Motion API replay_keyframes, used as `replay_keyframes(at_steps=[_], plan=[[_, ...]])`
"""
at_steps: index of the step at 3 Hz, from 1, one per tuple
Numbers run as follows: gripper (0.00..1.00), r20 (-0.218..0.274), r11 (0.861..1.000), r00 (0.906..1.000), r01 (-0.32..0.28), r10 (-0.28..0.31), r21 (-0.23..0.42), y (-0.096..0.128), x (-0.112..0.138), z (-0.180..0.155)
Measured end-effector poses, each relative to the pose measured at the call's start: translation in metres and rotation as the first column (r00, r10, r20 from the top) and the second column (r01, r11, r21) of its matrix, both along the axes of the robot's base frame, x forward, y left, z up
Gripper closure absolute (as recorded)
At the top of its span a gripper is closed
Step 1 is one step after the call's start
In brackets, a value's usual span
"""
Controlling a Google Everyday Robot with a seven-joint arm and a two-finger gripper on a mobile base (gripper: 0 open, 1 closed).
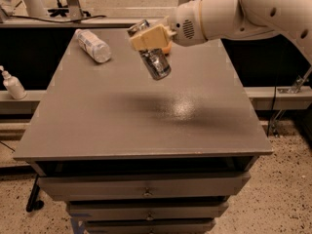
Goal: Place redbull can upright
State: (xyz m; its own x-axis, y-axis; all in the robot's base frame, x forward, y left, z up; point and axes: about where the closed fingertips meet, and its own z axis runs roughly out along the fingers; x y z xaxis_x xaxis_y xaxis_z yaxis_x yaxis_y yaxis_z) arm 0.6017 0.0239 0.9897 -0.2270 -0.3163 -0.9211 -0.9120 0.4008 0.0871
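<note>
The redbull can point(155, 62) is a slim shiny silver can. It hangs tilted in the air above the far middle of the grey table point(141, 126), its lower end pointing down and right. My gripper point(148, 38) is shut on the can's upper part with its tan fingers point(146, 37), and the white arm reaches in from the upper right. The can is well clear of the table top.
A clear plastic bottle point(93, 45) with a white-blue label lies on its side at the table's far left corner. A small orange thing point(167, 48) peeks out behind the gripper. A white pump bottle point(13, 84) stands on a ledge to the left. Drawers point(146, 191) sit under the table.
</note>
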Motion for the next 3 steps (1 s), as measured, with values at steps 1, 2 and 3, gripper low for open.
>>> replay_keyframes(at_steps=[1,2,3], plan=[[1.00,0.000,1.000,1.0000,0.000,0.000,0.000,0.000,0.000,0.000],[1.00,0.016,1.000,0.9999,0.000,0.000,0.018,-0.001,0.000,-0.003],[1.00,0.034,0.998,0.9992,0.019,-0.021,0.064,-0.005,-0.003,-0.010]])
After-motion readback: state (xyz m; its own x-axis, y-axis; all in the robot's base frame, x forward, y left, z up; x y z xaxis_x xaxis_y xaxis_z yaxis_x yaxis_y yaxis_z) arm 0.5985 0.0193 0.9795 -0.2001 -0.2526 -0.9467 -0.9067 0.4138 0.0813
